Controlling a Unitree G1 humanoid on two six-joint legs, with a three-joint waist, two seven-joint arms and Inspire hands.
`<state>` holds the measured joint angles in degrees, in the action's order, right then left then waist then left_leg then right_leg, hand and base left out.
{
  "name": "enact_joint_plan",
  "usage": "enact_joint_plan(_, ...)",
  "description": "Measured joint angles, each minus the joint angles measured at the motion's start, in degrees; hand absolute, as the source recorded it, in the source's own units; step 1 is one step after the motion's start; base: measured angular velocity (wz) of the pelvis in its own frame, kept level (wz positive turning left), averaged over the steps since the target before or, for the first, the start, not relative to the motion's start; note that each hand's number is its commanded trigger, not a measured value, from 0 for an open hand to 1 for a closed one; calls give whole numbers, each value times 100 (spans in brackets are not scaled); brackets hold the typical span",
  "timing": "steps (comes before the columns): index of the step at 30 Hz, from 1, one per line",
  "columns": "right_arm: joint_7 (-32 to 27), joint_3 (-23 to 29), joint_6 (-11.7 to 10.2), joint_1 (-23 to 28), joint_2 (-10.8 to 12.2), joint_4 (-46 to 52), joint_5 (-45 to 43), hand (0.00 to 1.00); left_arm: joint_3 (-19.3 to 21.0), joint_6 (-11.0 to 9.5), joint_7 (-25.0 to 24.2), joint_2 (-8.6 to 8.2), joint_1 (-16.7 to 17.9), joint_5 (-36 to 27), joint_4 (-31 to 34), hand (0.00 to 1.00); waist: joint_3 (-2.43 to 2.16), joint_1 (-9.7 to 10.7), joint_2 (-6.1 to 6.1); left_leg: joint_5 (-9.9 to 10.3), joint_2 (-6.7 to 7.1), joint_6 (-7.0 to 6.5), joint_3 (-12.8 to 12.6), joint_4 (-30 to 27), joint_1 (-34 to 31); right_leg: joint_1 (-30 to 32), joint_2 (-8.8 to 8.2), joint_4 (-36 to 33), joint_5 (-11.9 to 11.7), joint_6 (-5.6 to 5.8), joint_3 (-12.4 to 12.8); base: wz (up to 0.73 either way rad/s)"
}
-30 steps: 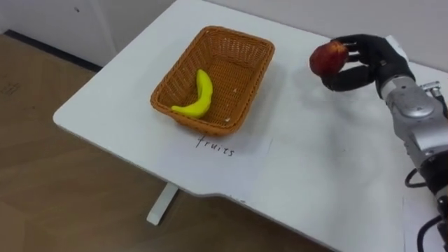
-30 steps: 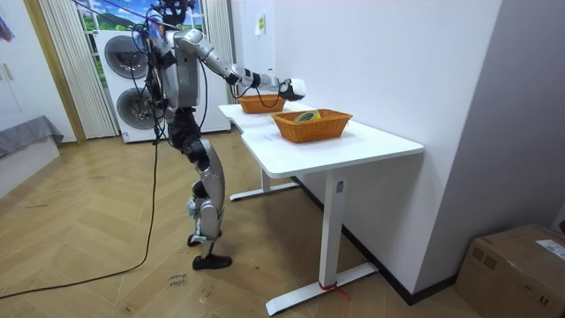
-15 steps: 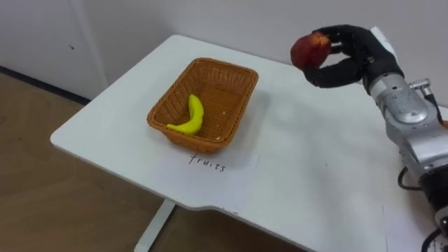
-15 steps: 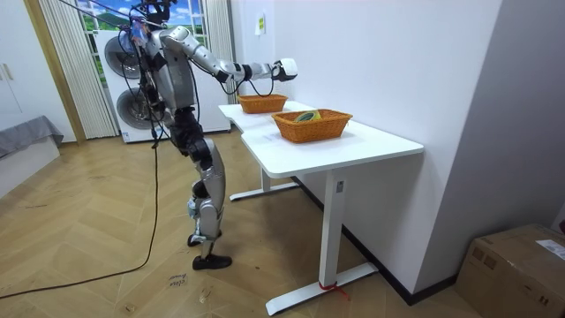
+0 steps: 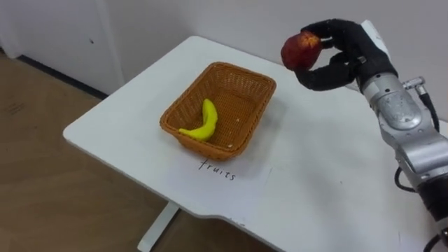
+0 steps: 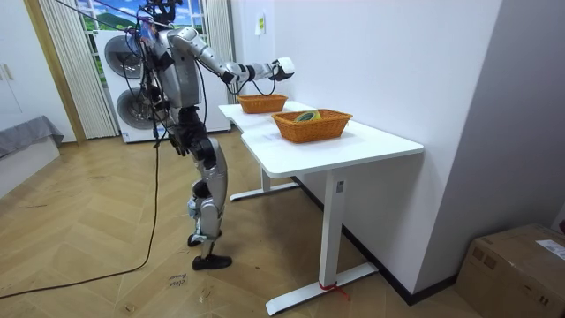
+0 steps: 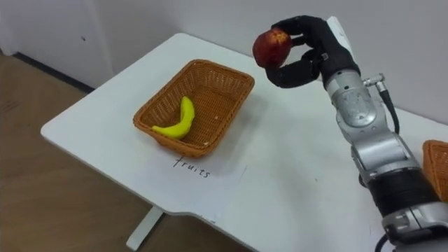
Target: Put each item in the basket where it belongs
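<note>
Right hand [image 5: 344, 54] clenched round 1 red apple [image 5: 300, 49], held in the air above the white table [image 5: 322, 183] — right of the wicker basket [image 5: 210, 148], not touching it. Basket contents: 1 banana [image 5: 204, 120], front left.

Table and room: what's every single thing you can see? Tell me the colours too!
apple: one, red, held above the tables, right of the fruit basket
banana: one, yellow, lying in the fruit basket
fruit basket: one, orange-brown wicker, on the tables
second basket: one, orange-brown wicker, nearer in the room view
paper label: one, white, handwritten, before the fruit basket
tables: apparently two, white, along the wall
washing machines: two, white, stacked behind the robot
cardboard box: one, brown, on the floor
right hand: one, black, curled round the apple
</note>
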<state>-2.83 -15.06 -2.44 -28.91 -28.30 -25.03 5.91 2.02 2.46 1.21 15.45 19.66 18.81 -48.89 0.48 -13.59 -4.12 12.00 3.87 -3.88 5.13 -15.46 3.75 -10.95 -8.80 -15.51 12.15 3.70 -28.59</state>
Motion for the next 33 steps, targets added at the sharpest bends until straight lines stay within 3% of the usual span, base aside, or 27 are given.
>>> enact_joint_plan(4, 63, 0, 6, 88, 56, 2, -182, 100, -1, 6, -88, -1, 53, 42, 0, 0, 23, -88, -65, 0, 16, 0, 70, -16, -16, -28, 1, 6, -1, 2, -21, 10)
enact_joint_plan(14, 328, -1, 10, 173, 211, 2, -429, 100, 2, 52, -382, -18, 162, 69, 0, 0, 32, -91, -44, -1, 101, -6, 300, -133, -106, -136, -4, 90, -4, 20, -143, 14)
enact_joint_plan(24, 509, -1, 108, 346, 330, 2, -638, 100, 2, 142, -441, -28, 191, 215, -48, 0, -19, -87, 47, -2, 105, -2, 312, -186, -130, -138, 0, 90, -1, 27, -137, 0)
enact_joint_plan(33, 643, -3, 132, 346, 385, 2, -638, 100, 1, 248, -464, -27, 243, 219, -49, 0, -38, -93, 32, -4, 106, 0, 312, -203, -134, -144, -2, 90, 6, 38, -141, 0)
